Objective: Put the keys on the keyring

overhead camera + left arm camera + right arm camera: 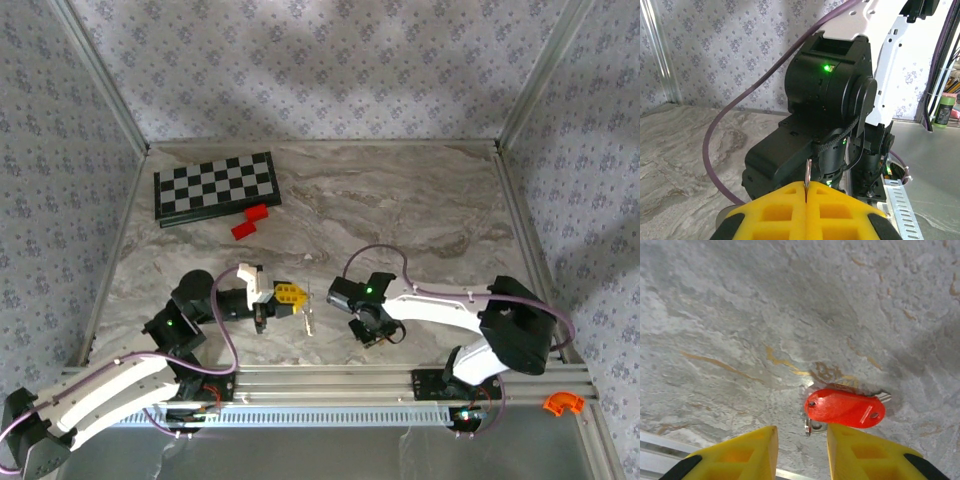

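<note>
Right tool (801, 434) parted, empty. Key (845, 408) flat on bench (740, 315) just ahead of its tips, off-centre. Its long axis runs across the gap. Left tool (806, 192) clamped on a thin metal sliver seen edge-on, probably another key (808, 172). Right arm nearer the key on the bench.

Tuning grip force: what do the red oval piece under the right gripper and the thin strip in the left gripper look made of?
Red oval piece: glossy plastic, likely, by its even sheen and saturated colour; silvery metal peeks out beneath it. Thin strip, clamped in the left gripper: bare metal, probably steel, dull grey with a bright edge.
</note>
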You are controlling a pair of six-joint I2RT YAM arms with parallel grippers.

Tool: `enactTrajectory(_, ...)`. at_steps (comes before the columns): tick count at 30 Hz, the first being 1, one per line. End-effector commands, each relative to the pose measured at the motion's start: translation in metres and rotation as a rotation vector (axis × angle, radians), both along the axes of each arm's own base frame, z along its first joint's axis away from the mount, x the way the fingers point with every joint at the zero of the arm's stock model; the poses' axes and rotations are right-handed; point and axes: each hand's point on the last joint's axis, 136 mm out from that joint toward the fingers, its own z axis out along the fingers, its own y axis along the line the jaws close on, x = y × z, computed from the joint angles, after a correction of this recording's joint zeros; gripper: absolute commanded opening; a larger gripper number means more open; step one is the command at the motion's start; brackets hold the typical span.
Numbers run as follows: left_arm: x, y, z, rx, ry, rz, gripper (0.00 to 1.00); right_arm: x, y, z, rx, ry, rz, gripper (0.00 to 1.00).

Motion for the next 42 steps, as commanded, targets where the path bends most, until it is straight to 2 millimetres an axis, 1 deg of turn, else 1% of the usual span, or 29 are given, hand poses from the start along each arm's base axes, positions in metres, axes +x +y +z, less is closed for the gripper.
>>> enactTrajectory(1,-0.006,0.002,0.012,-0.037,-0.035,-0.024,0.00,0.001,-0.005,0.000,0.006,-0.048,-0.038,0.34)
enactTrajectory(10,-0.006,0.002,0.012,-0.038,-0.034,-0.023,0.00,-0.001,-0.006,-0.007,0.036,-0.058,-0.072,0.30)
enactTrajectory(14,-0.006,0.002,0.012,-0.038,-0.035,-0.020,0.00,-0.001,-0.006,-0.010,0.031,-0.057,-0.073,0.26)
enactTrajectory(24,-0.006,0.002,0.011,-0.036,-0.035,-0.021,0.00,-0.001,-0.010,-0.010,0.006,-0.061,-0.073,0.12)
enactTrajectory(32,-0.007,0.003,0.013,-0.043,-0.037,-0.020,0.00,-0.001,-0.015,-0.005,-0.026,-0.057,-0.066,0.05)
enactTrajectory(36,-0.007,0.004,0.014,-0.045,-0.040,-0.020,0.00,-0.007,-0.017,-0.001,-0.052,-0.012,-0.061,0.00)
enactTrajectory(39,-0.008,0.004,0.014,-0.045,-0.042,-0.023,0.00,-0.020,-0.025,0.003,-0.100,0.066,-0.061,0.00)
enactTrajectory(42,-0.009,0.006,0.015,-0.045,-0.047,-0.022,0.00,-0.024,-0.027,0.006,-0.116,0.136,-0.041,0.00)
